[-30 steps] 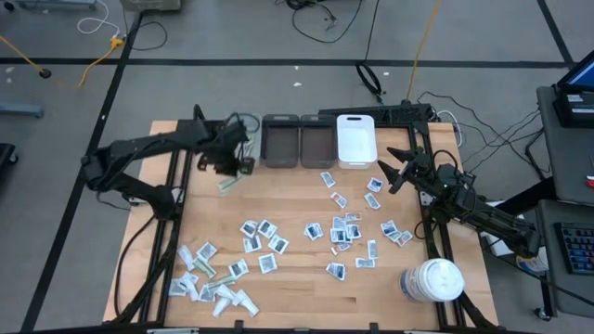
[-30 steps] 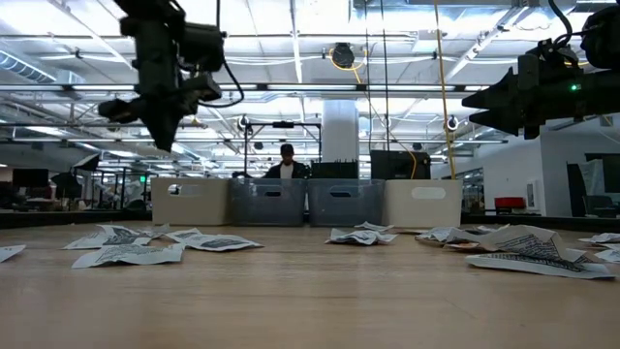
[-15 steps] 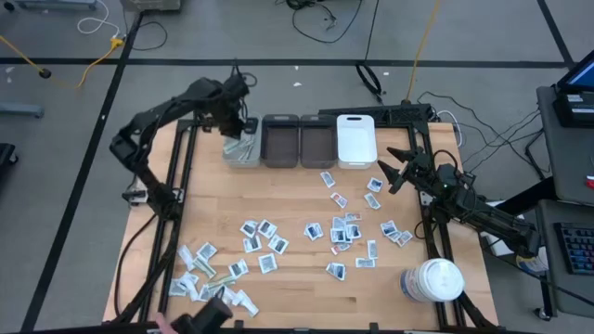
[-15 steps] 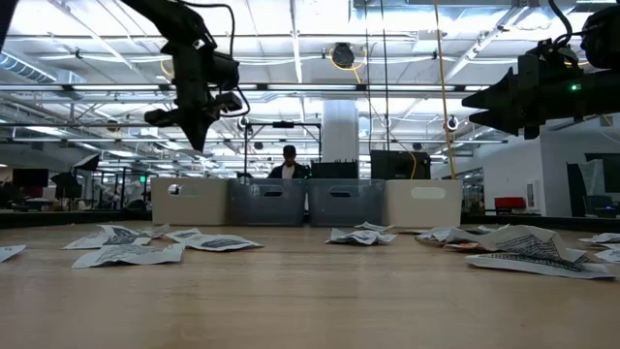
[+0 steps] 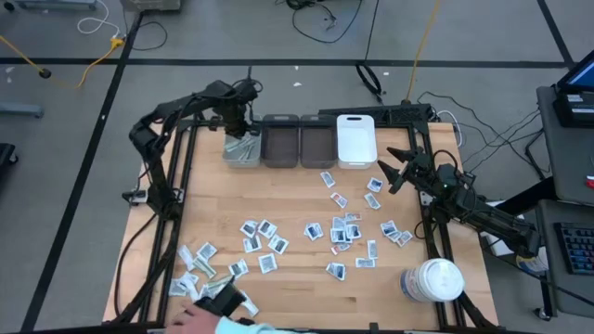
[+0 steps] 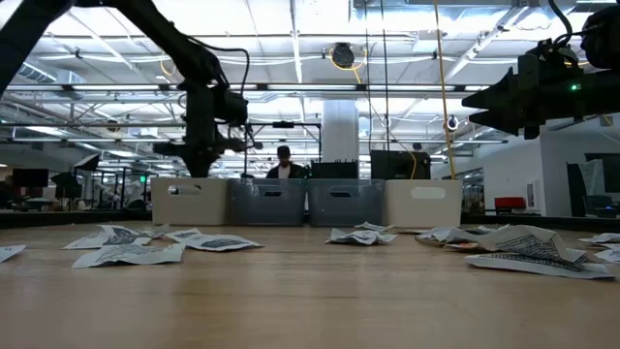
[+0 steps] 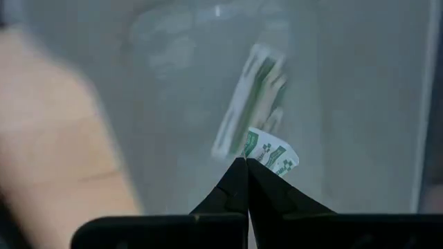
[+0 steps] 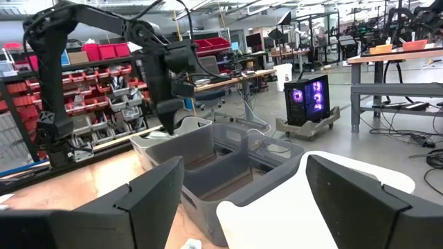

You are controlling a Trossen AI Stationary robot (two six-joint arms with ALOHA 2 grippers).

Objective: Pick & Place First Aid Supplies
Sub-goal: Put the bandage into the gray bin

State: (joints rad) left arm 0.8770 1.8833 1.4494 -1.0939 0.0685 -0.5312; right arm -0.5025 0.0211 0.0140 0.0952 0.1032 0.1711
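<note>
**A:** How will the first aid supplies (image 5: 345,229) handle for you?

**B:** They look very light and thin, like small flat paper sachets, and soft, so they can bend or slide on the table (image 5: 297,288) when you push on them. I think you should take one by a free edge or a lifted corner, and choose one that lies alone, because many overlap in the piles. The longer pale wrapped strips (image 5: 212,278) near the front left corner you can pinch across the middle.

**A:** Where are they now?

**B:** Most are scattered on the table in loose groups, in the middle, on the right side and at the front left. A person's hand (image 5: 197,314) reaches in at the front edge near that left pile, so you must take care there.

**A:** And the containers?

**B:** Four bins stand in a row at the far edge. The leftmost bin (image 5: 241,150) already holds some green-printed strips (image 7: 252,104). The two dark bins (image 5: 299,142) look empty from above, and the white bin (image 5: 355,139) also shows nothing inside. A large white jar (image 5: 432,280) stands apart at the front right.

**A:** The jaws?

**B:** Your left gripper (image 5: 236,122) hangs over the leftmost bin, jaws clenched on a green-printed strip (image 7: 271,153). Your right gripper (image 5: 388,171) waits above the right side, jaws released, holding nothing.
</note>
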